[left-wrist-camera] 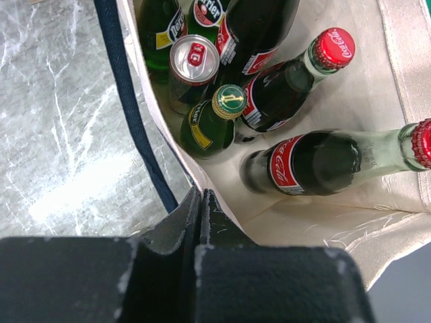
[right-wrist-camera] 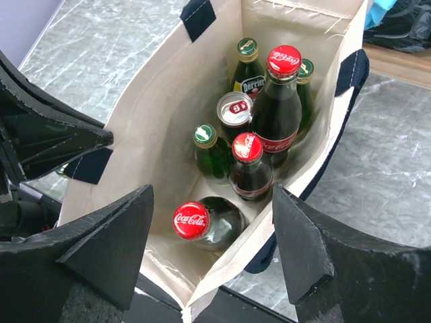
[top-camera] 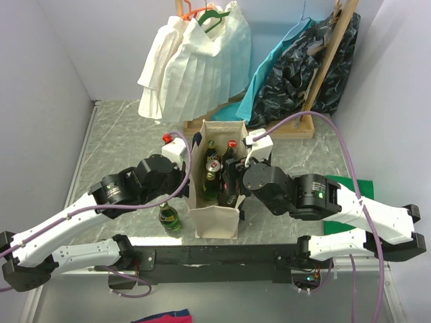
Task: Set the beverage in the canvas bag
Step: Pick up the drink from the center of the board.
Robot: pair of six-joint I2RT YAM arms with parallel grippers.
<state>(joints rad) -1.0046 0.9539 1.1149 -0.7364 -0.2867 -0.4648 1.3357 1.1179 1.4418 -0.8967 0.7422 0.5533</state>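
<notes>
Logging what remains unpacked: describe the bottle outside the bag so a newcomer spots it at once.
Find the cream canvas bag standing mid-table between the arms. On the tabletop off its left side stands a green bottle; every other drink sits inside the bag.

The top camera is looking down from behind both arms (top-camera: 67, 225) over the whole table (top-camera: 121, 131). Both wrist cameras are peering closely into the canvas bag (top-camera: 215, 221), sharing its bottles (right-wrist-camera: 281, 111) inside.
</notes>
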